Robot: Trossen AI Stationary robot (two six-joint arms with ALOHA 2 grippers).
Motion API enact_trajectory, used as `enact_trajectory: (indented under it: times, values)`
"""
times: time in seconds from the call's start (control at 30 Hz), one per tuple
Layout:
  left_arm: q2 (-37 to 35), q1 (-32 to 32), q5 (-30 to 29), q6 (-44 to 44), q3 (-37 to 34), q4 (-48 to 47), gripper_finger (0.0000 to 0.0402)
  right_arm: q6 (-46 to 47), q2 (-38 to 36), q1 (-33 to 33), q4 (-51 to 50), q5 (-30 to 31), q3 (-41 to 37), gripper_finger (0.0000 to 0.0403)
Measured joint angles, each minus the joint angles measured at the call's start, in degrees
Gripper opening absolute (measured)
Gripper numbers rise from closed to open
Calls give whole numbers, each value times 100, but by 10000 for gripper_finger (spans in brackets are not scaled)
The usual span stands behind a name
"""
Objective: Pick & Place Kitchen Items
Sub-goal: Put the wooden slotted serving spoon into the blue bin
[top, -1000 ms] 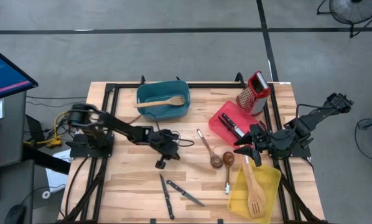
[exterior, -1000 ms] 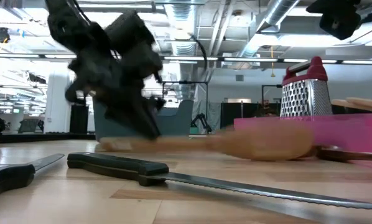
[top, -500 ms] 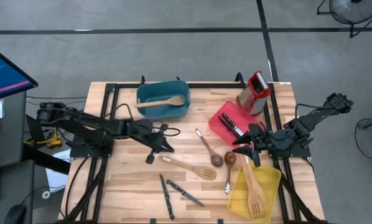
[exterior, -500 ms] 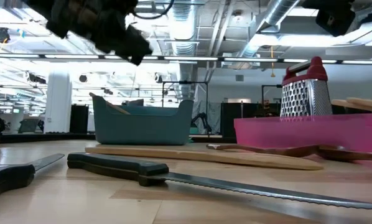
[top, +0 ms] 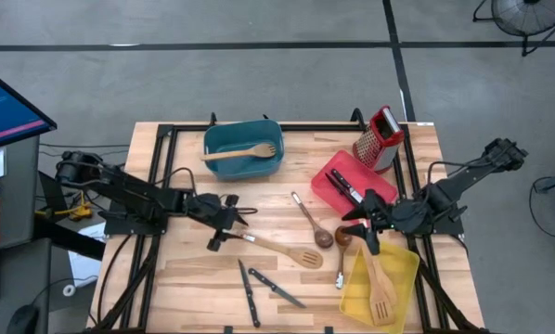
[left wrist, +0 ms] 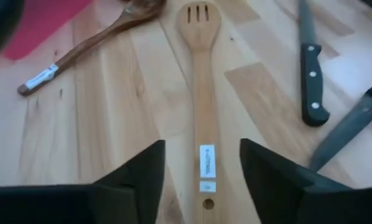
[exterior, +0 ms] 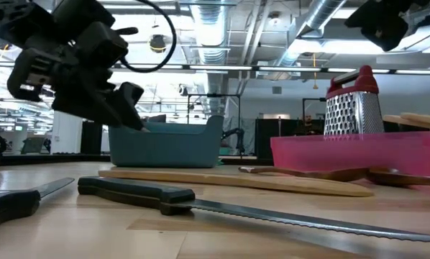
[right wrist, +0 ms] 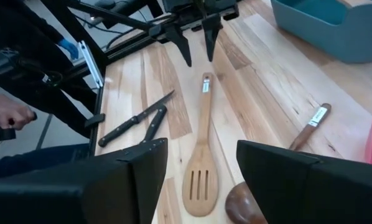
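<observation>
Left gripper [top: 224, 234] hung low over the table [top: 194, 278], fingers spread wide and holding nothing, just past the handle end of a pale wooden slotted spoon [top: 279, 250]. Left wrist view showed that spoon [left wrist: 199, 93] lying flat on the boards, its handle running into the gap between the two dark fingers [left wrist: 139, 180] without touching either.

Right gripper [top: 363, 227] was also wide and empty, over the table beside the red bin [top: 324, 182] and above the yellow bin [top: 403, 288]. Its wrist view looked along the slotted spoon [right wrist: 200, 155] toward the left gripper [right wrist: 197, 38].

Other items noted:
- Two black-handled knives [top: 262, 288] lay side by side near the table's front edge, well apart from both grippers.
- Two brown-bowled spoons [top: 326, 239] lay between the slotted spoon and the red bin, bowls close together.
- Teal bin [top: 212, 141] held one wooden spork-like utensil [top: 240, 152].
- Yellow bin held two pale wooden turners [top: 378, 283].
- Red bin held black-handled knives [top: 345, 186].
- Box grater [top: 380, 137] stood at the back right of the table.

Right wrist view caught a person's hand [right wrist: 9, 117] beyond the table edge.
</observation>
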Motion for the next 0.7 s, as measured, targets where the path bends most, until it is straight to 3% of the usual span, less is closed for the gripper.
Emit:
enact_trajectory:
  times: [0.23,0.7]
  values:
    - [362,-201,-372,-179,-180,479,236,0,7,-2,14,87,0,203]
    - [2204,-234,-536,-678,-140,1659,222,-2,5,-2,36,108,0,200]
